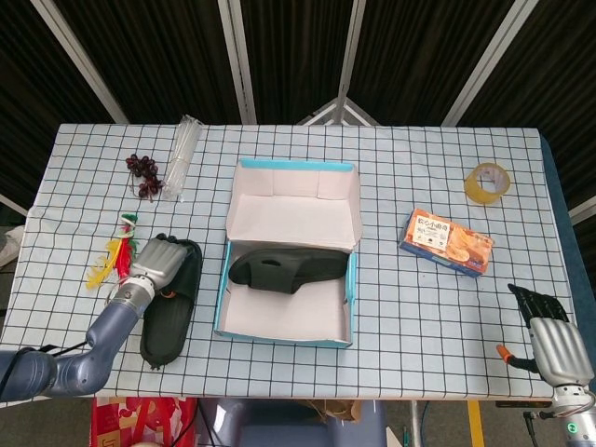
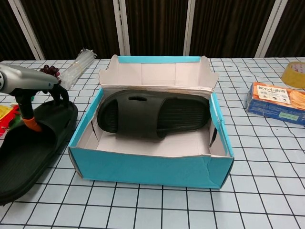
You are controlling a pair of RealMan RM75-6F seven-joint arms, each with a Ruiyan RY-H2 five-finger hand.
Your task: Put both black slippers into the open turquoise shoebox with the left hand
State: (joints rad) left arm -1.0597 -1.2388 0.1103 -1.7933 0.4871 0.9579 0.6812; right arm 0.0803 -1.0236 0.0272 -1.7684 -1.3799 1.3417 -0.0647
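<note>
Gripping the far end of the loose slipper [image 1: 169,300], the left hand [image 1: 155,263] has its fingers curled over the shoe's rim, thumb with an orange tip pressed inside the footbed as the chest view shows; whether the slipper is lifted clear of the surface [image 1: 391,317] I cannot tell. Just right of that hand stands the turquoise shoebox [image 1: 285,332], cardboard with a pale inner lining and its lid flap folded up at the far side, and the second slipper [image 1: 289,269] lies inside it, matte black rubber with a ribbed sole bed. The finer print on the orange snack box [image 1: 446,241], well to the right of the box, is too small to read. Beyond the left hand sit a dark grape cluster [image 1: 143,172] and a clear plastic bundle [image 1: 181,155]; a red and yellow item [image 1: 114,256] lies just to its left. A roll of yellow tape [image 1: 487,181] rests far right. The right hand [image 1: 549,331] hangs at the near right edge, dark fingers loosely apart, holding nothing
</note>
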